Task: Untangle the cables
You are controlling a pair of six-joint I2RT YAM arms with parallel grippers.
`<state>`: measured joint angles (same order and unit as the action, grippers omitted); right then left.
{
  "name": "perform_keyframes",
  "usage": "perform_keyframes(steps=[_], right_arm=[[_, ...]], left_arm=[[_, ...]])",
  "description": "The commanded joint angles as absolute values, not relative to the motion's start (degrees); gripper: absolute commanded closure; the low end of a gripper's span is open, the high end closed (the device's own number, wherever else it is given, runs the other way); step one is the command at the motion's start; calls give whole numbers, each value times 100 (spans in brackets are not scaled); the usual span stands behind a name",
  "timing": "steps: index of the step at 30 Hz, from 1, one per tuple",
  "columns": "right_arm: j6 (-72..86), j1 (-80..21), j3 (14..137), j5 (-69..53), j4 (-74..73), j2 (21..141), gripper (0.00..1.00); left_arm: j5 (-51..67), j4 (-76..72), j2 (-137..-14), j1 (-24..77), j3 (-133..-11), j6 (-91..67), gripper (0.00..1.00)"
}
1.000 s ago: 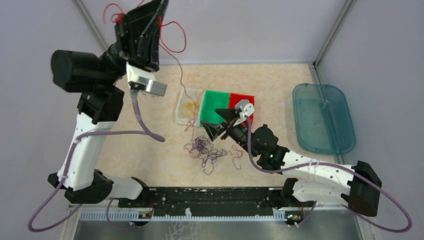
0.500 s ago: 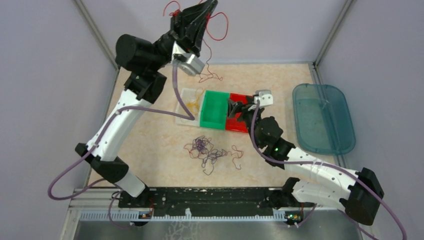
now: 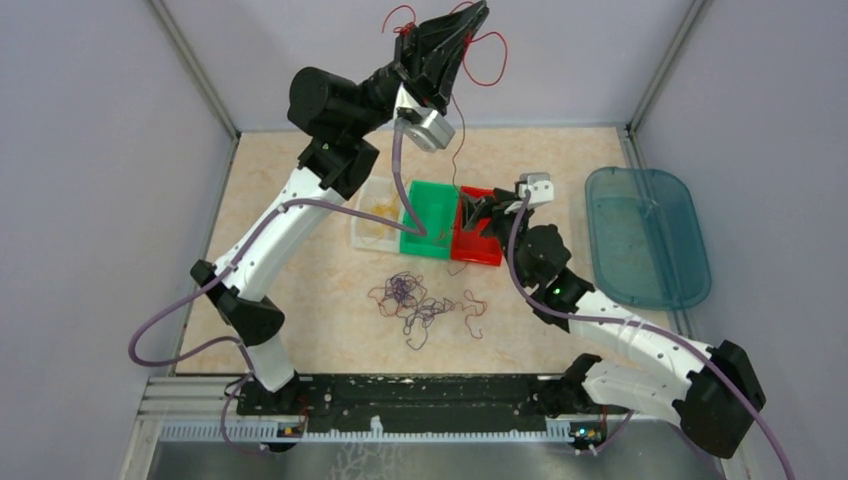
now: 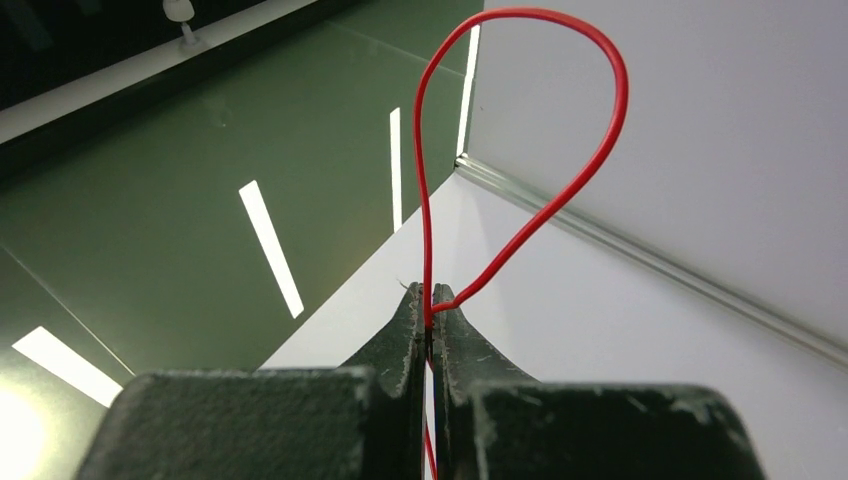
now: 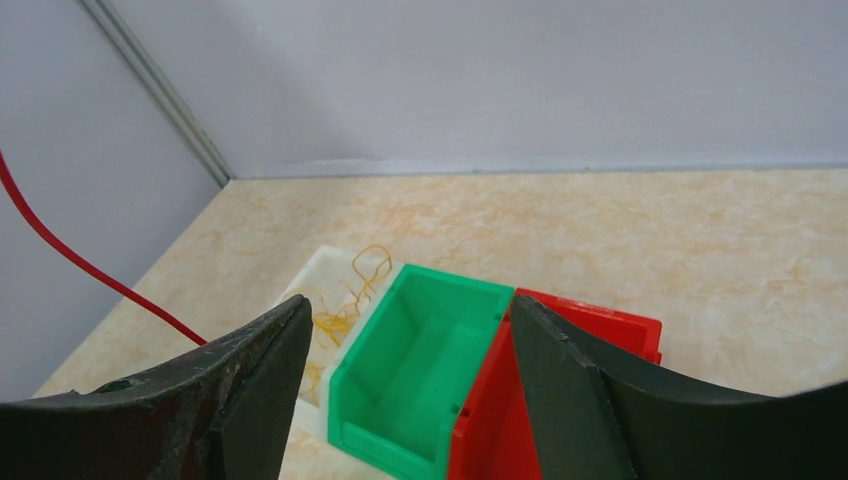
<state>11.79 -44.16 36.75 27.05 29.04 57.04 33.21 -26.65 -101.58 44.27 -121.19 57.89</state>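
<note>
High above the table's far side, my left gripper [image 3: 478, 12] is shut on a red cable [image 3: 458, 150]; loops curl around the fingers and one strand hangs down toward the red bin [image 3: 480, 250]. In the left wrist view the gripper [image 4: 430, 295] pinches this red cable [image 4: 600, 140], which loops above the tips. My right gripper [image 3: 478, 210] hovers open over the red bin's far-left part, holding nothing. A tangle of dark purple cables [image 3: 408, 300] and a red one [image 3: 475, 310] lies on the table. A yellow cable [image 3: 378, 212] lies in the white bin [image 3: 362, 235].
A green bin [image 3: 435, 200] stands between the white and red bins. In the right wrist view the open gripper [image 5: 408, 300] frames the green bin [image 5: 420, 350], the red bin [image 5: 600, 330] and the white bin [image 5: 320, 275]. A teal tray [image 3: 645, 235] sits at the right wall.
My left arm has swung from left of the middle to about the middle, carrying the red cable. My right gripper has moved back from the green bin's front to over the red bin.
</note>
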Motion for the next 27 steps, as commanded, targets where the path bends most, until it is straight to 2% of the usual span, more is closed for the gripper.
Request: perform_keyframes(steps=[1, 18, 27], right_arm=[[1441, -4243, 3613, 2078, 3019, 5740, 27], [1679, -3434, 3568, 2549, 3107, 5873, 29], [1834, -3128, 3401, 2498, 3093, 5915, 28]], left_arm=[[3344, -2980, -10210, 4544, -12374, 5837, 100], [3228, -3032, -10379, 4863, -12065, 5561, 100], [2903, -3333, -10154, 4860, -11089, 5302, 100]])
